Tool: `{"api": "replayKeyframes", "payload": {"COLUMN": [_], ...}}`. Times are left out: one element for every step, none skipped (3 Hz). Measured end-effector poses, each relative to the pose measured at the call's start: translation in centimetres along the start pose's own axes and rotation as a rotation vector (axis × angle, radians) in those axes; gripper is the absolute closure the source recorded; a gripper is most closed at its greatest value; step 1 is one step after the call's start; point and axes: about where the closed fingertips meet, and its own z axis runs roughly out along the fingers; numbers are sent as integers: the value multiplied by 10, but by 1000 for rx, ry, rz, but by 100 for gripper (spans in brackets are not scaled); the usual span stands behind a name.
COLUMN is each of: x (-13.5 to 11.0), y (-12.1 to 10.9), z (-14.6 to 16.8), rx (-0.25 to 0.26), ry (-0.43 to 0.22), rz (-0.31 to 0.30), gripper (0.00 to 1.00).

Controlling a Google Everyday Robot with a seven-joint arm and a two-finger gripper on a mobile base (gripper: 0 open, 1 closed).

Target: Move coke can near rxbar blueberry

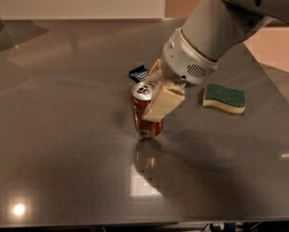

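Observation:
The coke can (143,116), red with a silver top, is upright near the middle of the grey table (62,129). My gripper (152,94) is shut on its upper part, with one tan finger (163,103) across its right side and the other behind it. I cannot tell whether the can's base rests on the table or hangs just above it. The rxbar blueberry (138,73), a dark blue wrapper, lies flat just behind the can, partly hidden by the gripper.
A green-and-yellow sponge (224,98) lies to the right of the can. My white arm (216,28) comes in from the upper right. The table's front edge runs along the bottom of the view.

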Motion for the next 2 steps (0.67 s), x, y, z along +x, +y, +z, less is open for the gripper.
{"api": "replayKeyframes", "payload": {"x": [13,36], "y": [-45,-82], "z": [-10,-10], "rx": [47,85], "ry": [-20,-35], "rz": [81,176], "gripper": [100,100]}}
